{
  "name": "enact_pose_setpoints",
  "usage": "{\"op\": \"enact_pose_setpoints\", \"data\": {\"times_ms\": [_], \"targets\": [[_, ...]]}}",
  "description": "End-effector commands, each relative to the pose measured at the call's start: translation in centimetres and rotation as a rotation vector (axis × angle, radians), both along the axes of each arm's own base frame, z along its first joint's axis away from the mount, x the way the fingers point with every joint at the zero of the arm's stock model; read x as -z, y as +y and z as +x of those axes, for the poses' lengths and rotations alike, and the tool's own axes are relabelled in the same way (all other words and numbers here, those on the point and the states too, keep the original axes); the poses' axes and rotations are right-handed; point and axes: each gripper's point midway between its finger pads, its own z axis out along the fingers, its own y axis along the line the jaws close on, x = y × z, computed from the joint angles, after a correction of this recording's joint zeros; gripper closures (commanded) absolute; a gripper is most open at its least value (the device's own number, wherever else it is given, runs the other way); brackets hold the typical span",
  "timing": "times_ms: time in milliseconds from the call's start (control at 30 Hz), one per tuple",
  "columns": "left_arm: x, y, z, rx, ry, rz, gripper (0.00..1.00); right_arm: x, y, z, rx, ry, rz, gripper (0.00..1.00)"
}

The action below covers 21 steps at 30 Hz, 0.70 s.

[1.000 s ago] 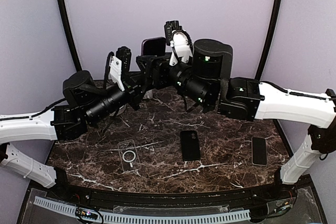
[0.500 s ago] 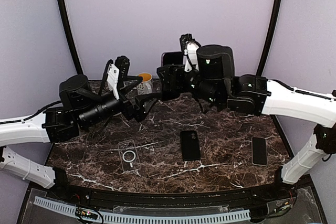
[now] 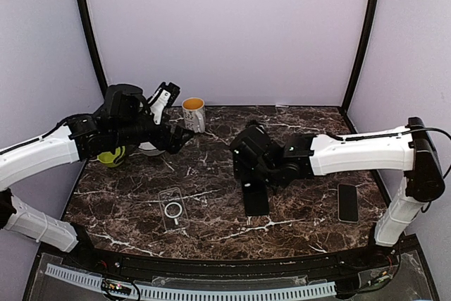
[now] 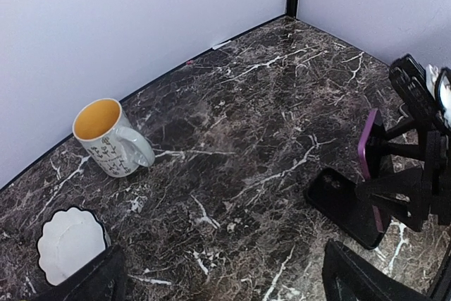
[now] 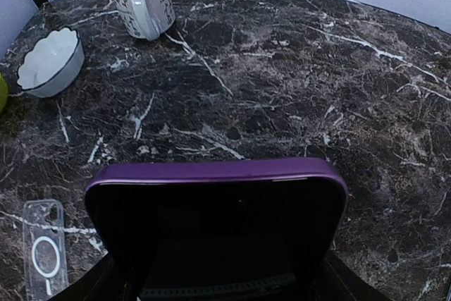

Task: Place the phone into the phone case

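The phone point(image 5: 215, 223), dark with a purple rim, is held on edge in my right gripper point(image 5: 218, 276), which is shut on its sides. In the left wrist view the phone point(image 4: 368, 147) stands upright just above the table. My right gripper point(image 3: 248, 158) hangs over the middle of the table. The clear phone case point(image 3: 173, 209) with its white ring lies flat at the front left, also seen as the phone case point(image 5: 44, 255). My left gripper point(image 3: 176, 139) is open and empty at the back left. Its fingertips point(image 4: 356, 280) are spread wide.
A black phone point(image 3: 255, 199) case lies flat just below my right gripper, and a black phone point(image 3: 347, 202) lies at the right. A white mug point(image 3: 194, 114) with a yellow inside, a white bowl point(image 4: 70, 244) and a green object point(image 3: 109, 156) sit at the back left.
My left gripper opened and pulled back to the left. The right arm swung down from high at the back to low over the table's middle, still holding the phone.
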Motion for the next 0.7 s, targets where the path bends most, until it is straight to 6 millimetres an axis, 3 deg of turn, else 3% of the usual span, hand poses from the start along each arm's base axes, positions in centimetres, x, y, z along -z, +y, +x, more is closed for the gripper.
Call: {"op": "enact_pose_setpoints", "data": {"times_ms": [0,200,667], "targets": [[0.2,0.2,1.7,0.012,-0.015,0.073,0.01,1.9,-0.3,0.3,0.055,0.015,0.105,1.0],[4.0,1.4,1.4,0.009,0.025,0.098,0.01,5.2,-1.2,-0.4,0.105,0.083,0.125,1.0],[3.6,2.3,1.5,0.0,-0.011,0.099,0.01,7.9,-1.4,0.4,0.125,0.122,0.039,1.0]]}}
